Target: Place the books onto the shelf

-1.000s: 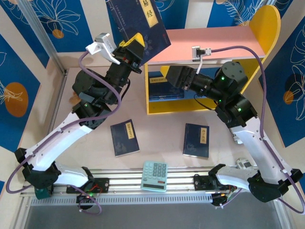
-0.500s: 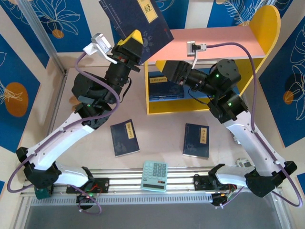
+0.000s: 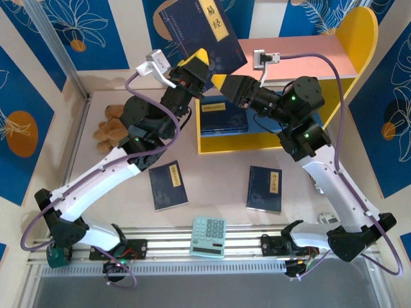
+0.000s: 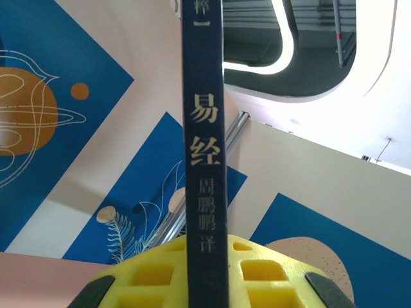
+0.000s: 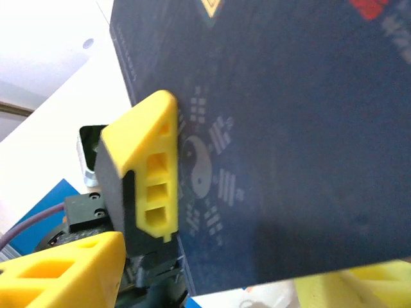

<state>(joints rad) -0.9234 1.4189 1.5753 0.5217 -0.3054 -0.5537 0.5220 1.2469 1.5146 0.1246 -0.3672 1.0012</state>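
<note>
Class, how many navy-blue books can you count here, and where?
4 books. One is held up by the left gripper; one lies on the lower board of the shelf; two lie on the table, left and right beyond the calculator. Others may be hidden on the shelf.

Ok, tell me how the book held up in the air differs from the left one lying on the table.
The raised book is clamped in the jaws of the left gripper; the table book is touched by nothing. The raised book hangs tilted in the air; the table book lies flat on the table. Both are dark navy with a yellow title label.
</note>
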